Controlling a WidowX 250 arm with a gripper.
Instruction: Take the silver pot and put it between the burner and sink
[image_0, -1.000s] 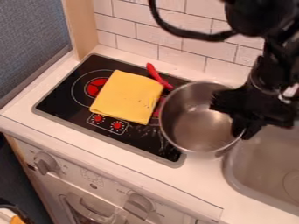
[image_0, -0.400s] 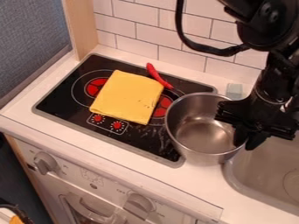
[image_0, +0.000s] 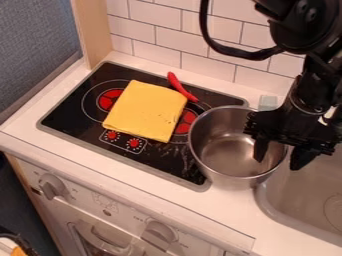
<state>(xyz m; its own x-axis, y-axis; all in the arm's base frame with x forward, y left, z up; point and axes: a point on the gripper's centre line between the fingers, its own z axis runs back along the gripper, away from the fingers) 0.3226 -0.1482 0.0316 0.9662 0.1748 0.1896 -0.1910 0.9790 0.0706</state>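
My gripper (image_0: 279, 155) hangs at the right over the silver pot's right rim, open, with one finger inside the pot and the other outside its wall. The silver pot (image_0: 224, 150) stands upright on the white counter strip (image_0: 230, 205), between the stove and the sink, its left side overlapping the stove's right edge in this view. The stove's right burner (image_0: 185, 121) is partly covered by a cloth. At the right lies the metal sink (image_0: 294, 195), its upper part hidden behind the gripper.
A folded yellow cloth (image_0: 145, 111) lies across the black stove (image_0: 73, 107). Above its corner rests a red-handled utensil (image_0: 180, 87). Behind the pot, a small pale block (image_0: 267, 103) sits near the tiled wall (image_0: 194, 35).
The pot has moved down and slightly right in the view, uncovering more of the right burner and the pale block. Since then the gripper's fingers have spread apart, letting go of the rim.
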